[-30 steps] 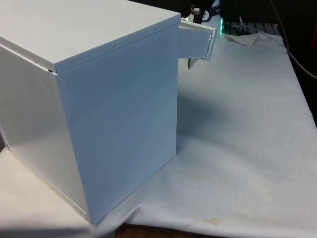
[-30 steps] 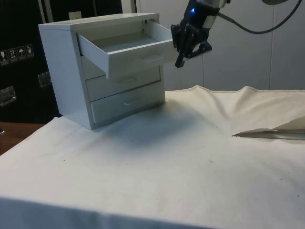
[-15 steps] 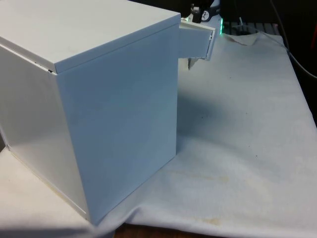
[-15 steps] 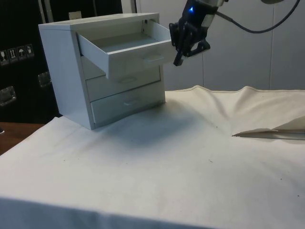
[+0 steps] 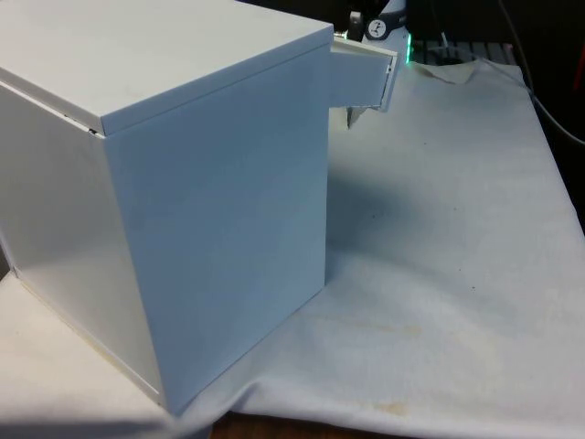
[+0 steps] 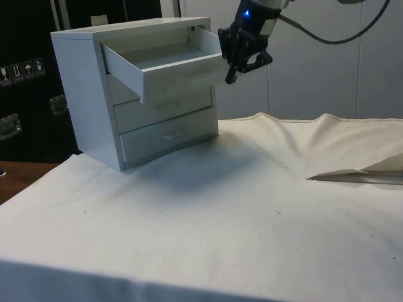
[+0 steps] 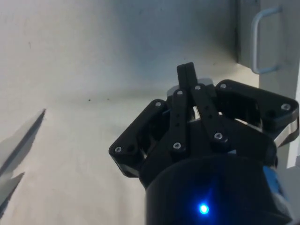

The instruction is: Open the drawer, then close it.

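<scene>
Standing on the white-cloth counter (image 6: 208, 233) is a white chest of drawers (image 6: 94, 100). Its top drawer (image 6: 167, 66) is pulled out, so the opening part looks done. Just past the drawer's front, close by its handle (image 6: 203, 77), hangs the black gripper (image 6: 232, 69). Its jaws are pressed together, holding nothing. I think it sits there to push the drawer shut.

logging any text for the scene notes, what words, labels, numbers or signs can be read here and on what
No words or numbers can be read.
Small white pictogram stickers sit on the dark cabinet behind the chest of drawers; they look like handling symbols, too small to make out.
The chest, its open top drawer, the white cloth and the pincer carry no text.
</scene>
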Available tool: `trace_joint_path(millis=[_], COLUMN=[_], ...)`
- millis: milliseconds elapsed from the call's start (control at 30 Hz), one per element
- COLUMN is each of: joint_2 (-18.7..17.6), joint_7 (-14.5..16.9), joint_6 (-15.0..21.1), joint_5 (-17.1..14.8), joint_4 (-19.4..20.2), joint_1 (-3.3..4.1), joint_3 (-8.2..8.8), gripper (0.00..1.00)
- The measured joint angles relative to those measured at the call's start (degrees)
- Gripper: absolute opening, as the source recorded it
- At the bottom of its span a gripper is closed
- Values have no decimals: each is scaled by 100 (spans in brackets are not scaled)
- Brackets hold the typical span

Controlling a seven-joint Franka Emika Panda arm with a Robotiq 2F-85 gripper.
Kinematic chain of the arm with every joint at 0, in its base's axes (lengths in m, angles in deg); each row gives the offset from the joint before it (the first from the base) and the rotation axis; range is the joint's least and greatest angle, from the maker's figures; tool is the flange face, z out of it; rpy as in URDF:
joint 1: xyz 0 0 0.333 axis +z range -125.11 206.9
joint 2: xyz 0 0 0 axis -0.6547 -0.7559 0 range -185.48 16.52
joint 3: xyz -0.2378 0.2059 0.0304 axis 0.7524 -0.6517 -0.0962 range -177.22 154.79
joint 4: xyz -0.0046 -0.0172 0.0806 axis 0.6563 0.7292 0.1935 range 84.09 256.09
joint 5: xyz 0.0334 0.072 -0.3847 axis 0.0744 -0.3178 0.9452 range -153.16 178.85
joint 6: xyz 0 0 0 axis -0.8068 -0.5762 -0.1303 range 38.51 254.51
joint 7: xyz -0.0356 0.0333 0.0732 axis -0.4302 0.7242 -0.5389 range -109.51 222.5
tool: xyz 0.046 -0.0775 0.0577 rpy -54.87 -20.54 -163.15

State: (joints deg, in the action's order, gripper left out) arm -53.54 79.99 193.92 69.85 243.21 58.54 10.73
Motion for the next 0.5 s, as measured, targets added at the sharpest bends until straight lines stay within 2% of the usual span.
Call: trace_joint_path(millis=[333,500], joint_2=[-109,-103], joint_7=[-103,-115], joint_6=[-172,-223], joint_5=[229,241], joint_4=[-132,-138], joint_1=[0,0], joint_3=[-63,-92], gripper=[0,0])
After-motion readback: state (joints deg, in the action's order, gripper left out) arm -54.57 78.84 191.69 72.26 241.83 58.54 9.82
